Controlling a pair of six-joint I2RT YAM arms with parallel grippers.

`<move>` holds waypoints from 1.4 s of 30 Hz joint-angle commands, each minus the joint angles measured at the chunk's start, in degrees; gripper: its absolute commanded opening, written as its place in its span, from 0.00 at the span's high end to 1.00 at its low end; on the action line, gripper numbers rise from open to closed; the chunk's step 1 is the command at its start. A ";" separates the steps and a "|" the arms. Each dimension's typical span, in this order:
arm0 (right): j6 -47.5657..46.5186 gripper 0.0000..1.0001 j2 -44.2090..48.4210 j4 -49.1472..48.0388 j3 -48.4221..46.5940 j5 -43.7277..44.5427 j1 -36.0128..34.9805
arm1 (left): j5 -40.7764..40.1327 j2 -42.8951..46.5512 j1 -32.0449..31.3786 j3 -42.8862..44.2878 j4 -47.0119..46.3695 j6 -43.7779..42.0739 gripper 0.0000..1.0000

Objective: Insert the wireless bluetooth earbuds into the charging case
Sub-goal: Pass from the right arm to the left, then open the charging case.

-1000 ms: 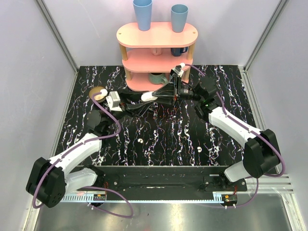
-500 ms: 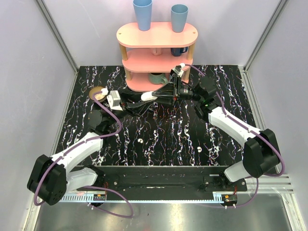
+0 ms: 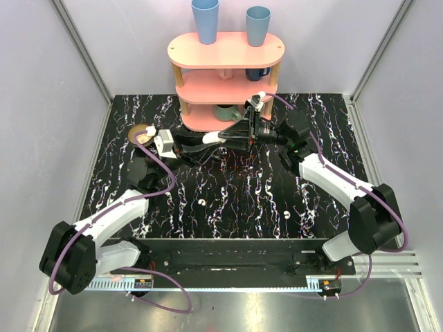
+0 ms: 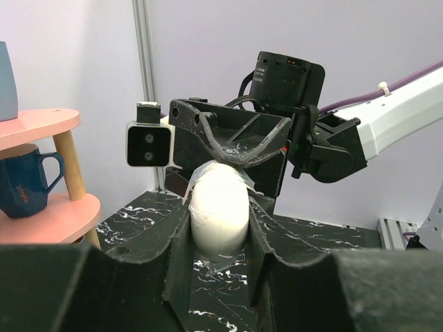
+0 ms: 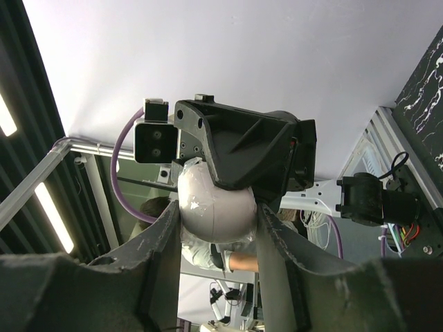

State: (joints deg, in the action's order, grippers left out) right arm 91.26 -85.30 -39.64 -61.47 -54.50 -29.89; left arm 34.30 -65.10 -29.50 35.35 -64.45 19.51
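The left gripper squeezed the white charging case tight, and the right gripper pinched it too, above the table. The pink shelf stood close behind; the table stretched wide in front. An earbud and a second earbud lay there, well apart. From above, the case was partly hidden.

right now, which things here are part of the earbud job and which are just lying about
job: charging case, left earbud, right earbud

lying about: pink shelf, taller blue cup, shorter blue cup, navy mug, green mug
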 commanded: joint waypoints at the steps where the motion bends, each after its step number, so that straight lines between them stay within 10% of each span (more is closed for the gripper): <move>1: 0.23 0.80 0.04 -2.99 -0.40 -0.52 -0.61 | 0.15 -0.20 -0.21 2.26 -2.35 -0.96 0.99; 7: -3.62 0.39 1.36 -0.63 -0.84 0.27 -0.61 | 0.06 0.41 -0.30 1.83 -0.07 -2.28 1.00; 13: -28.30 0.26 6.89 34.45 -9.08 7.37 -0.52 | -1.61 2.78 -0.30 0.24 2.22 -3.16 1.00; 42: -65.69 0.15 10.94 65.92 -22.37 26.38 -3.24 | 0.94 3.14 -0.39 2.35 7.85 0.88 1.00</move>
State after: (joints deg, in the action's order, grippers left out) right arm 28.73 -73.28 25.58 -80.82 -28.05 -31.73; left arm 33.74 -61.36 -29.63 34.76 -53.71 18.39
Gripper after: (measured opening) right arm 0.853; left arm 0.340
